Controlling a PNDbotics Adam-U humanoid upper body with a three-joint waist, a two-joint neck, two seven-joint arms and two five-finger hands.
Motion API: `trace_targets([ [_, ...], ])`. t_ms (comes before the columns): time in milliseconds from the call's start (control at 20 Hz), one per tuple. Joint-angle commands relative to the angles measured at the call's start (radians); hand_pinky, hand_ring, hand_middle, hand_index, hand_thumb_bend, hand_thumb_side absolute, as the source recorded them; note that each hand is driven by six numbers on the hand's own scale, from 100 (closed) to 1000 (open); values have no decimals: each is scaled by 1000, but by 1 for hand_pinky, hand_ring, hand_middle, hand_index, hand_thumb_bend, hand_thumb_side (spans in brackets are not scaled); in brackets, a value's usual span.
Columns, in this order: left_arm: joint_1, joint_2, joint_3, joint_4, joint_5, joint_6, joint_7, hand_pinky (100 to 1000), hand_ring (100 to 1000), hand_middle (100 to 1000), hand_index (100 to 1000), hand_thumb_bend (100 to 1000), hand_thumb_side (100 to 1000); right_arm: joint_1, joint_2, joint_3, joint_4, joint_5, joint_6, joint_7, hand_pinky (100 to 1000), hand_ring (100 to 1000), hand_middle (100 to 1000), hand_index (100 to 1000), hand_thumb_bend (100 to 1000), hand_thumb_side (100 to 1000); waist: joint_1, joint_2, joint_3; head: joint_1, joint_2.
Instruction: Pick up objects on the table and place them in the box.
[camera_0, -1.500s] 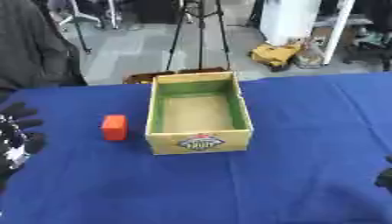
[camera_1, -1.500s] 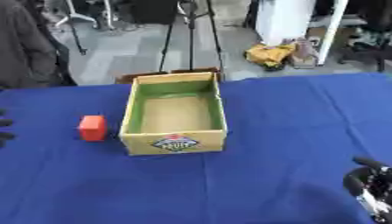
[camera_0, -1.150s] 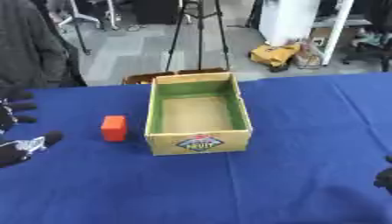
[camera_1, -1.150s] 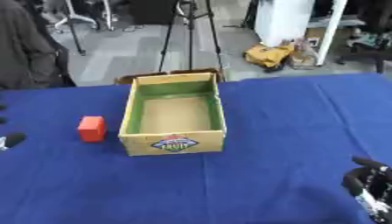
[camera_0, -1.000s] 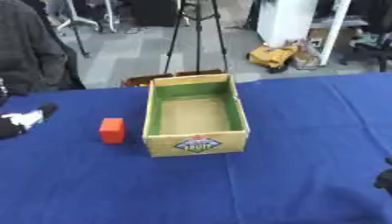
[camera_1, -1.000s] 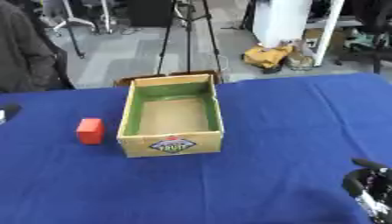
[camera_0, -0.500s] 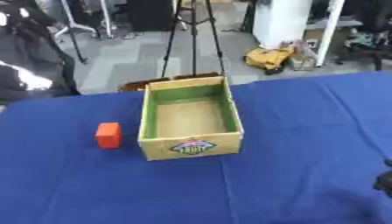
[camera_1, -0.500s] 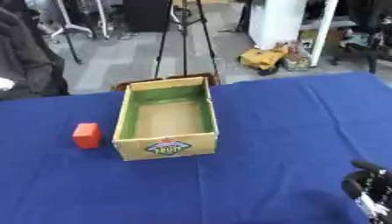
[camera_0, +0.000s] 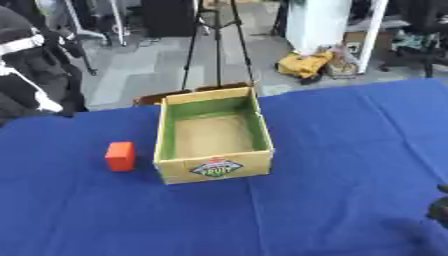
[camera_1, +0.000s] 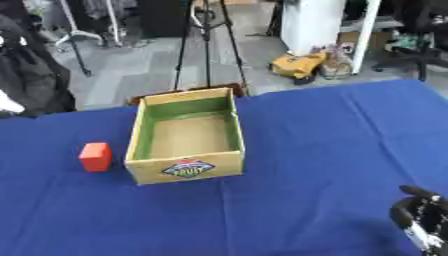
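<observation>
The right hand (camera_1: 422, 220) shows at the near right corner with its fingers (camera_1: 418, 191) curled and nothing in them, hanging over the blue worktop (camera_1: 315, 145). The left hand can be seen at the far left in both views. Well to the left of the right hand, an open cardboard box (camera_0: 213, 134) with a green lining sits on the worktop with nothing in it, and a small red block (camera_0: 120, 156) stands just beside its left wall, apart from it.
</observation>
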Motion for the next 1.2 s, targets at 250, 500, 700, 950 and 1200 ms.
trace_targets([
  [250,-73,-87,9,187,-123,-16,-106,751,762,765,839,792,100,-12,-24,1,-4,16,0,4,789,569,564,810,553,454,-4,-2,-17,-7,-1],
  [500,-78,-117,48,281,-213,-37,-69,750,760,762,836,791,100,-17,-21,2,-5,19,0,4,789,569,564,810,553,455,-3,6,-27,-7,-3],
  [700,-76,-124,86,326,-289,-44,-33,748,757,759,834,789,100,-18,-19,3,-4,21,0,4,789,570,563,811,554,456,-1,11,-33,-6,-3],
  [950,-75,-134,125,348,-380,-73,-1,743,753,755,833,790,100,-22,-16,6,-3,23,1,7,789,570,563,811,555,456,1,15,-39,-4,-4],
  [1200,-70,-141,143,359,-419,-86,32,739,750,752,832,781,100,-25,-14,8,-3,26,1,8,789,570,563,811,556,457,2,22,-47,-2,-6],
])
